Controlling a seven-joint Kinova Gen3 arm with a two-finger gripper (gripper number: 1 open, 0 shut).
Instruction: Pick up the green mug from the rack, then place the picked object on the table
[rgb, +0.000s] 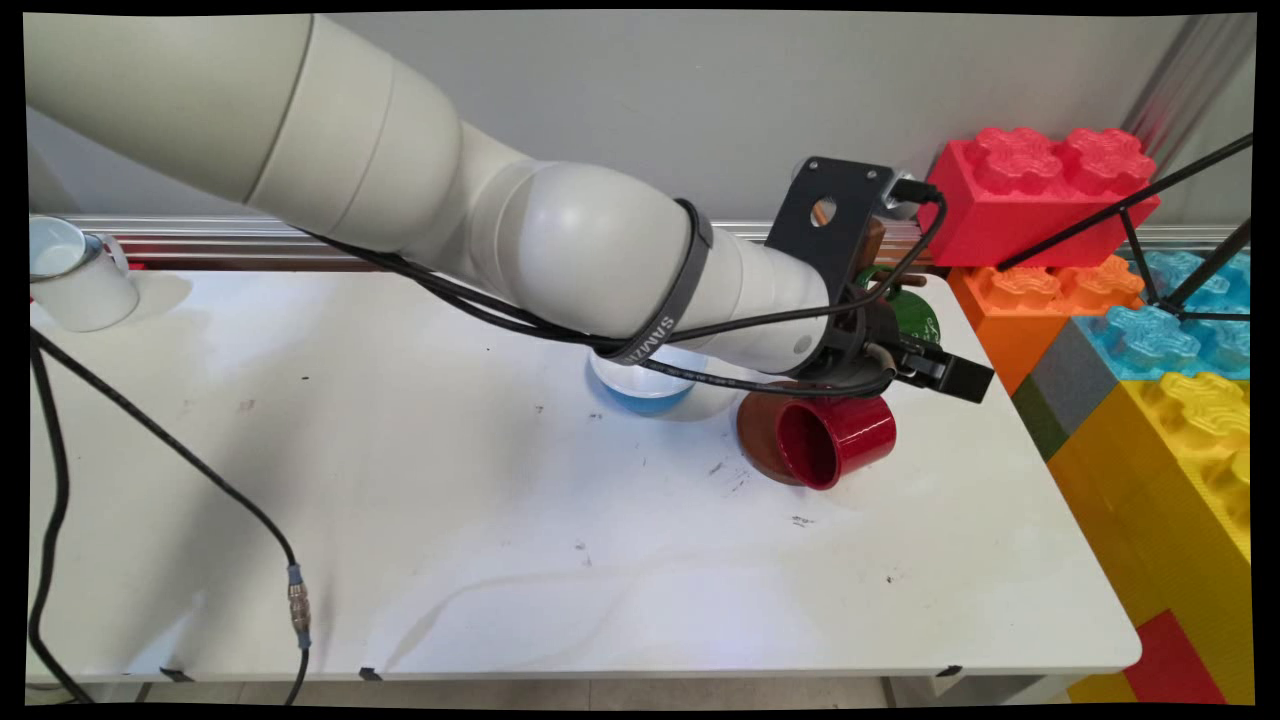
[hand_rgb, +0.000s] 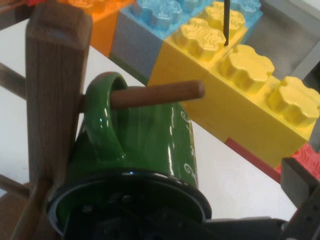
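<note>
Main view: arm reaches across from upper left of frame toward right-centre, end effector well above the bench, pointing right toward the block wall. It is open and holds nothing.

Just below the end effector, a red mug hangs sideways from a wooden mug tree, mouth facing lower left, above the tree's round brown base. Behind the wrist, a green mug is partly hidden by the arm and the black camera bracket. Left of the red mug, a blue-and-white bowl sits on the bench, mostly under the forearm. A white mug stands at far left of frame, well apart from everything else. Large toy blocks stack at right: red block on top, orange block below, blue block and yellow block nearer the camera.

Hand view: green mug fills the centre, handle hooked over a wooden peg coming off an upright wooden post at left of frame. Mug mouth faces the bottom of the frame. Yellow blocks run behind at right.
</note>
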